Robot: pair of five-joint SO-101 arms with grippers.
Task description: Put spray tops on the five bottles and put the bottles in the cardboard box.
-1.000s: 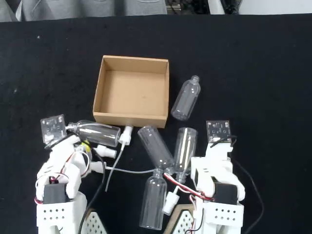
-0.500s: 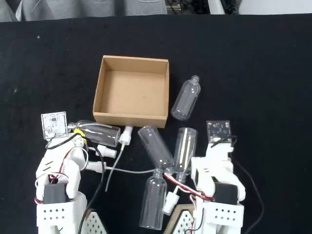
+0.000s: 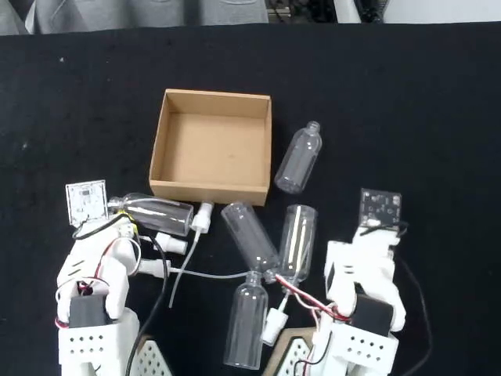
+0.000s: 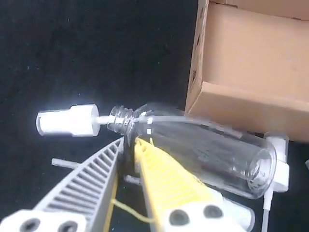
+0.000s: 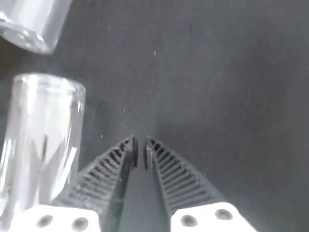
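Left gripper (image 4: 128, 143) nearly closed, empty, tips just beside the neck of 1 bottle (image 4: 203, 154). Right gripper (image 5: 139, 147) closed, empty, over the table (image 5: 217, 72).

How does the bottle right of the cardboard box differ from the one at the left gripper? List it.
The right bottle has a bare neck; the left bottle has a spray top's tube in its neck. The right one lies alone; the left gripper sits at the left one's neck. Both are clear, lying down.
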